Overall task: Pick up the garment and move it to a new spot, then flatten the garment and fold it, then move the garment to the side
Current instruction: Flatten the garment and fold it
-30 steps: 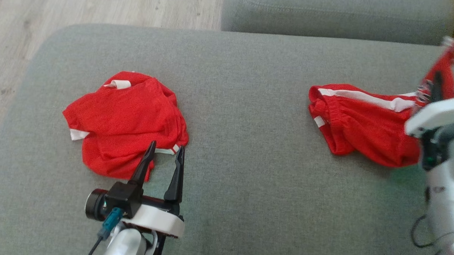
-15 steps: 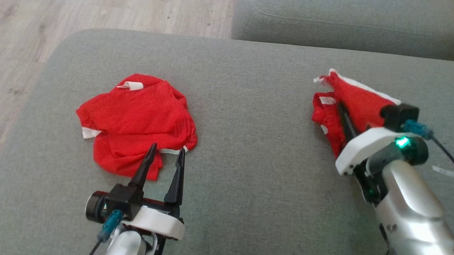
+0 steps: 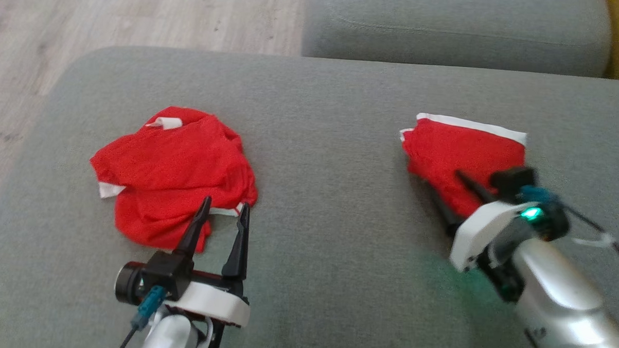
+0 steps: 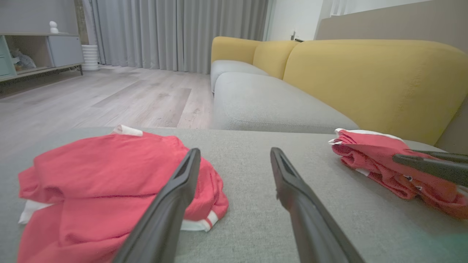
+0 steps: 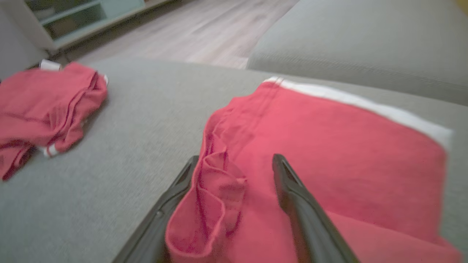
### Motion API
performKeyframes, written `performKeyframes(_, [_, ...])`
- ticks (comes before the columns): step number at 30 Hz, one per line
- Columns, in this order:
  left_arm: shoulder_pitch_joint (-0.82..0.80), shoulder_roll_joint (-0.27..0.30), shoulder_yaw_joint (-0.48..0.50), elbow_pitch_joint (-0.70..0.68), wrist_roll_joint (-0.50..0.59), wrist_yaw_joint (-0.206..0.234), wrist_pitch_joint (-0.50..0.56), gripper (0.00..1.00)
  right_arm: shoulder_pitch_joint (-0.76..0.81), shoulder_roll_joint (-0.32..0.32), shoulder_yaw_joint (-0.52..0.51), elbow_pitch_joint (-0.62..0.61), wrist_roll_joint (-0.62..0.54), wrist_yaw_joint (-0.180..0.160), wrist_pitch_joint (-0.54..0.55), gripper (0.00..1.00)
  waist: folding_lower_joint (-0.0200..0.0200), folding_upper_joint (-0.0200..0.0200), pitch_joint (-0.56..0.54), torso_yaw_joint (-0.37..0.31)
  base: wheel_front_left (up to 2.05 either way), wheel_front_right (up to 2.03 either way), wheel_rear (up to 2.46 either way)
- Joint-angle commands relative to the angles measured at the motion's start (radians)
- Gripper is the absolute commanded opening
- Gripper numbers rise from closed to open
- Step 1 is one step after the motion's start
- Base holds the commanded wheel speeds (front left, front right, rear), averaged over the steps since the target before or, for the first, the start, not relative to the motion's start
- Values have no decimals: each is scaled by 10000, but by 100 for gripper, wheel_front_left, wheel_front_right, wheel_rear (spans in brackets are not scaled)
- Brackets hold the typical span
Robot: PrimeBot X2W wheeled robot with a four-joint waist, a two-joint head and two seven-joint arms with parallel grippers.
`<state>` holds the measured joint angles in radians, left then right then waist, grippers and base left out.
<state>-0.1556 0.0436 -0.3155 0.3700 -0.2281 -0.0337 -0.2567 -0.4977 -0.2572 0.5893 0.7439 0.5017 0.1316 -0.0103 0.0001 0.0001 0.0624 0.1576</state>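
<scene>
On the grey sofa cushion (image 3: 341, 144), the folded red garment (image 3: 459, 148) lies centre-right, the right gripper (image 3: 444, 183) spread open astride its near edge, likely to free the fold, while the left gripper (image 3: 226, 203) waits open by a crumpled red cloth (image 3: 171, 164) lower left.

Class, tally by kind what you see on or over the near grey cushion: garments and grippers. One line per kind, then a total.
Red garments: 2 (crumpled garment, folded garment)
Grippers: 2 (left gripper, right gripper)
Total: 4
</scene>
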Motion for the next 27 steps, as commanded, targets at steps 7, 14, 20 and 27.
performKeyframes(7, [-508, 70, 625, -682, -75, 123, -51, 100, -419, -745, -1520, -797, 10, -9, -1667, 100, -1, -1, -310, -842, 0, 0, 0])
performKeyframes(14, [-569, 68, 714, -981, -82, 180, -51, 100, 92, -562, -3956, -1800, -1335, -9, -2312, 100, -1, -1, -326, -1413, 0, 0, 0])
performKeyframes(20, [-442, 67, 667, -1085, -174, 236, -51, 100, 1482, 500, -5755, -2870, -2725, -9, -2340, 100, -1, -1, -324, -1571, 0, 0, 0])
performKeyframes(27, [-212, 67, 576, -1061, -229, 248, -51, 100, 2492, 1477, -6655, -3907, -3642, -9, -2032, 100, -1, -1, -307, -1526, 0, 0, 0])
